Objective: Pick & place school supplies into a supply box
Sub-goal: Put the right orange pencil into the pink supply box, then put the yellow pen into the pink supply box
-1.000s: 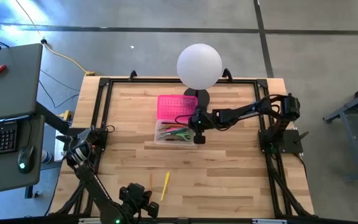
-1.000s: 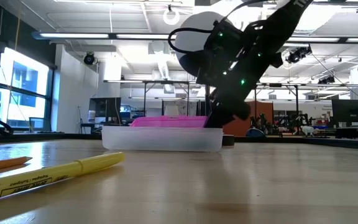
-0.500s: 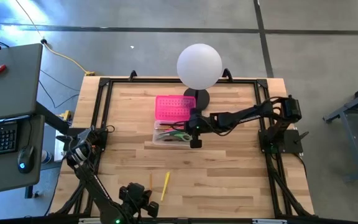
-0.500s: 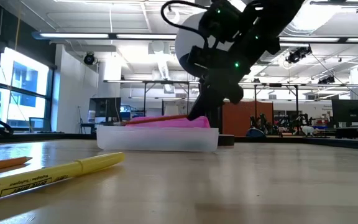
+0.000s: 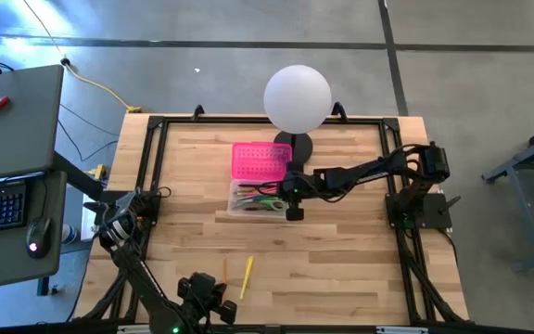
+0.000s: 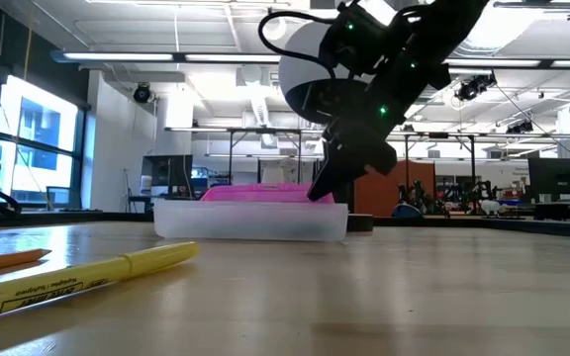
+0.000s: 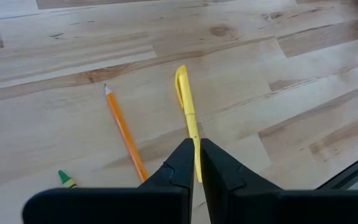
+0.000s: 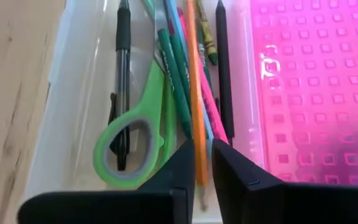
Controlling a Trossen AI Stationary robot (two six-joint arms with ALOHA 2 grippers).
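The right gripper [image 5: 292, 199] hangs directly over the clear plastic pencil case with its hot-pink dotted lid [image 5: 260, 184] folded back; its fingers stand slightly parted around an orange pencil [image 8: 194, 87] lying along the case's length, though whether they grip it I cannot tell. Green-handled scissors [image 8: 135, 134] lie beside it. The left gripper [image 7: 194, 163], nearly closed and empty, waits above a slim yellow highlighter [image 7: 187, 112] (well apart from the case), its long axis running straight away from the fingers.

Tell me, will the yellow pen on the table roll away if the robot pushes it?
Probably a little: the long, thin yellow plastic pen looks round, and the flat wooden table is smooth. Its clip may stop it soon. It looks stiff and light.
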